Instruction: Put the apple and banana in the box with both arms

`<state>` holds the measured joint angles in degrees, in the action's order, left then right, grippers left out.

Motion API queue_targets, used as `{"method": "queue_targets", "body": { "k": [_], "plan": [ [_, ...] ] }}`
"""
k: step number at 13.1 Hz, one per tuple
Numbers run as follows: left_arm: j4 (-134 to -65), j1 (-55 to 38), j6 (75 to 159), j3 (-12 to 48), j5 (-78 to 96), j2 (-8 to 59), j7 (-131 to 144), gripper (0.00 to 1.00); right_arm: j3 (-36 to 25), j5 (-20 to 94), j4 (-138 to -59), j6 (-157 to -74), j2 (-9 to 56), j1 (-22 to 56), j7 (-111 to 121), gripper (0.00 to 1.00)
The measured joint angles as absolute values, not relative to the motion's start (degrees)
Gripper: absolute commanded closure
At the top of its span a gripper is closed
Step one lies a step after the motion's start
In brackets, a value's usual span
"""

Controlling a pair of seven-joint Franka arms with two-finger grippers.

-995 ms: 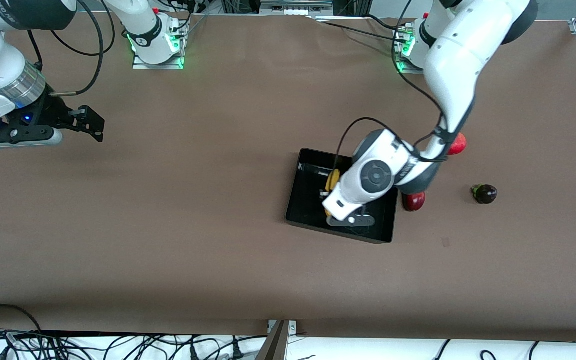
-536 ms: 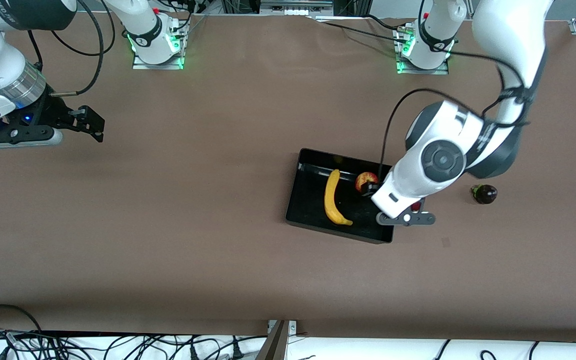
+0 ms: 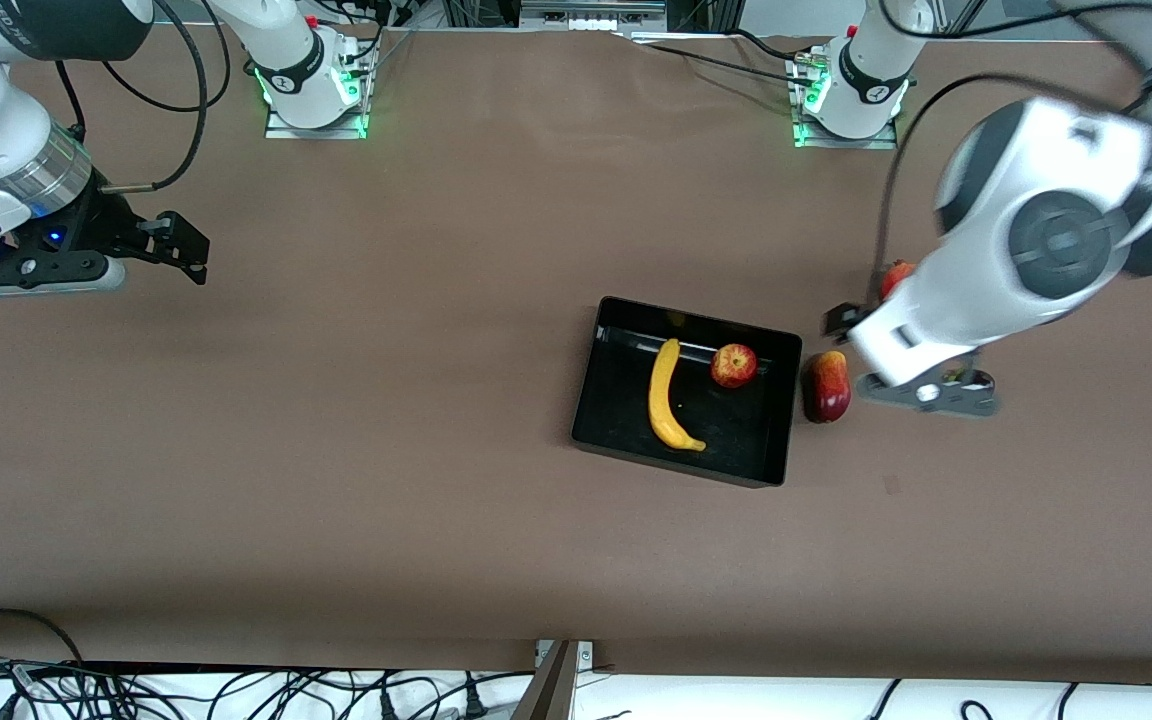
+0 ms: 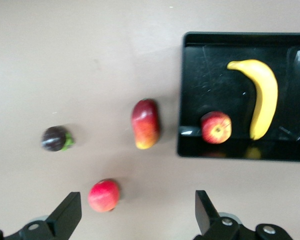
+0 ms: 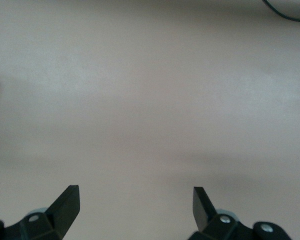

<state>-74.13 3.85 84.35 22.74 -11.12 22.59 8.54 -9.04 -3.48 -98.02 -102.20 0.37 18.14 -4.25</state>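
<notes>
We read the clock on the front view, with twelve o'clock toward the robots' bases. The banana [image 3: 671,397] lies flat in the box [image 3: 586,390], along its middle, and the apple [image 3: 733,365] sits in the same box at about two o'clock from the banana, close to the wall at the left arm's end. Neither fruit is touched by anything. The left gripper [image 4: 136,200] hangs over the table [image 3: 386,450] at three o'clock of the box, with its fingers spread wide and nothing between them. Under it lie the fruits that are not part of the task (a mango [image 3: 826,387] just beside the box wall, a pomegranate [image 4: 104,195] and a small dark fruit [image 4: 56,138]). The right gripper [image 5: 135,192] waits over bare table at about ten o'clock of the box, well apart from it, also spread and empty. We judge that the placing itself is done, since both fruits are inside, and that the step in hand is the clearing away of the left arm. The next move, in our opinion, calls only for bringing this arm to rest high enough that it does not brush the mango or the box wall.
</notes>
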Motion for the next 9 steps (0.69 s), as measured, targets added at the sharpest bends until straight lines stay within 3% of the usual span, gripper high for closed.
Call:
{"method": "queue_targets", "body": {
  "k": [2, 4, 6, 9],
  "plan": [
    [-73.77, 6.30, 81.55, 21.69, -10.18, 19.24, 6.87, 0.00, -9.04, -3.48, -98.02, -102.20, 0.37, 18.14, -4.25, 0.00],
    [-75.20, 5.66, 81.42, 15.68, -6.33, 14.78, 5.11, 0.00, -9.04, -3.48, -98.02, -102.19, 0.38, 18.14, -4.25, 0.00],
    [-80.70, 3.54, 85.24, 9.96, -4.79, 9.18, 2.49, 0.00, -9.04, -3.48, -98.02, -102.17, 0.38, 18.14, -4.25, 0.00],
    [-91.32, 2.40, 90.64, 8.18, -3.92, 1.37, 1.97, 0.00, -9.04, -3.48, -98.02, -102.13, 0.38, 18.13, -4.25, 0.00]
  ]
}}
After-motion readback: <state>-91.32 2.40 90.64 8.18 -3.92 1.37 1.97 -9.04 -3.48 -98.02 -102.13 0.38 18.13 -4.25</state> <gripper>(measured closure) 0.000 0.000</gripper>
